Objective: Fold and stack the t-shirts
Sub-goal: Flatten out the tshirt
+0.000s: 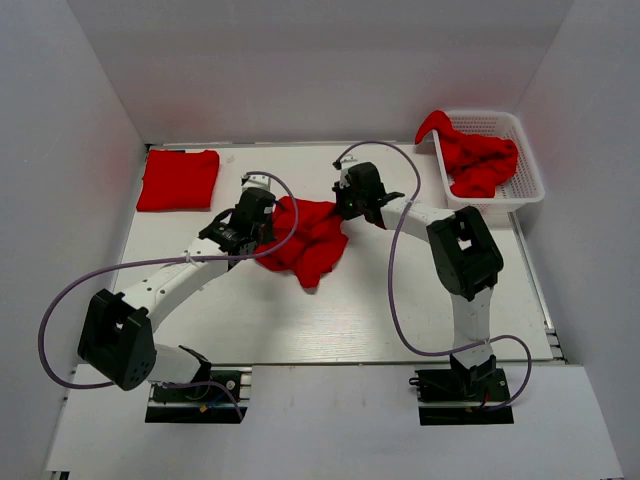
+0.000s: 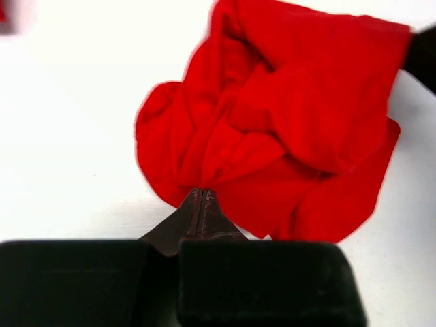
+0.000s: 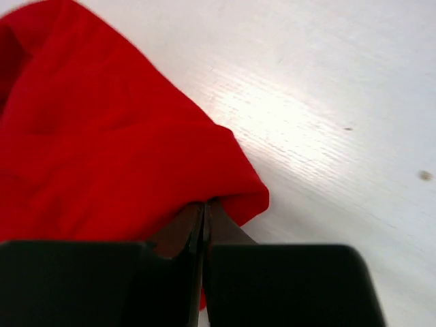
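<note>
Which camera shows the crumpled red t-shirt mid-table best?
Top external: nearly all of the crumpled red t-shirt shows, with its outline. The left wrist view shows most of it, close and cropped at the top; the right wrist view shows only one pinched corner.

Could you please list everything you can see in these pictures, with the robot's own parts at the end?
crumpled t-shirt: one, red, middle of the table, between the two grippers
folded t-shirt: one, red, far left corner of the table
basket: one, white, far right corner of the table
clothes in the basket: red, piled, one end hanging over the rim; count cannot be told
table: one, white, under everything
cables: two, purple, one looping along each arm
arms: two, white and black, bases at the near edge
left gripper: one, black, shut on the crumpled t-shirt's left edge
right gripper: one, black, shut on the crumpled t-shirt's right edge
</note>
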You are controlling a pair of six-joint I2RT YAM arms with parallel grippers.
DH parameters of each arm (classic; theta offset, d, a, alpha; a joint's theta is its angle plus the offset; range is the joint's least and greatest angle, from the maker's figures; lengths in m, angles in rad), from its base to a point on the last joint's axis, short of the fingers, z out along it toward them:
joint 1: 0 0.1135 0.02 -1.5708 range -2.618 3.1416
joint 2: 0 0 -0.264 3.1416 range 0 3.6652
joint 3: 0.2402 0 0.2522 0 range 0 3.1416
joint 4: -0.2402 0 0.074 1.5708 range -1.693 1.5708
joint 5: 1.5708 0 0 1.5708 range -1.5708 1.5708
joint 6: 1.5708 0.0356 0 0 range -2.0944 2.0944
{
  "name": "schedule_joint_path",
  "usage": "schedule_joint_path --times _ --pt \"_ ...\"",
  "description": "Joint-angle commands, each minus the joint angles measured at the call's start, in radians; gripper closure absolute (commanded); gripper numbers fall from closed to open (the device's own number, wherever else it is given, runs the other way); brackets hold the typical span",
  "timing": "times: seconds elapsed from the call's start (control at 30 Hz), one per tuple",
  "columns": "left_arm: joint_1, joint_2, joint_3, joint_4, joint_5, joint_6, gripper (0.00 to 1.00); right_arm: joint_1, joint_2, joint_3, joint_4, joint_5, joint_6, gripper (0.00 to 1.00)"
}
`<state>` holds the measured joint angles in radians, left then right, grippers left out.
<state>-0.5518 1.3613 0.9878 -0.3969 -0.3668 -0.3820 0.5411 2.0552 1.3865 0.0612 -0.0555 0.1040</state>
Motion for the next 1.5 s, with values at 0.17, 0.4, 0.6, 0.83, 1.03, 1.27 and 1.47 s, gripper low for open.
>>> schedule_joint_path --times 0.17,0.4,0.6,0.83,1.03,1.27,1.47 --pt "0.013 -0.056 0.254 -0.051 -0.358 0.012 1.0 -0.096 -0.295 0.009 0.055 0.244 -0.022 1.0" --pt "0.023 -0.128 0.439 -0.005 -0.486 0.126 1.0 -0.182 -0.577 0.0 0.042 0.397 -0.101 1.0" --pt "0.023 -0.263 0.457 0.121 -0.468 0.255 1.0 -0.205 -0.815 0.009 0.017 0.413 -0.204 1.0" --pt "0.023 -0.407 0.519 0.101 -0.46 0.292 1.0 -0.205 -1.067 0.019 -0.04 0.473 -0.293 1.0" --pt "0.023 -0.507 0.601 0.101 -0.31 0.311 1.0 -0.204 -1.191 0.118 -0.149 0.326 -0.311 1.0" --pt "0.023 -0.525 0.632 0.067 -0.241 0.321 1.0 -0.204 -1.158 0.233 -0.248 0.076 -0.288 1.0" --pt "0.023 -0.47 0.546 0.076 -0.262 0.299 1.0 -0.205 -0.934 0.266 -0.285 -0.278 -0.239 1.0"
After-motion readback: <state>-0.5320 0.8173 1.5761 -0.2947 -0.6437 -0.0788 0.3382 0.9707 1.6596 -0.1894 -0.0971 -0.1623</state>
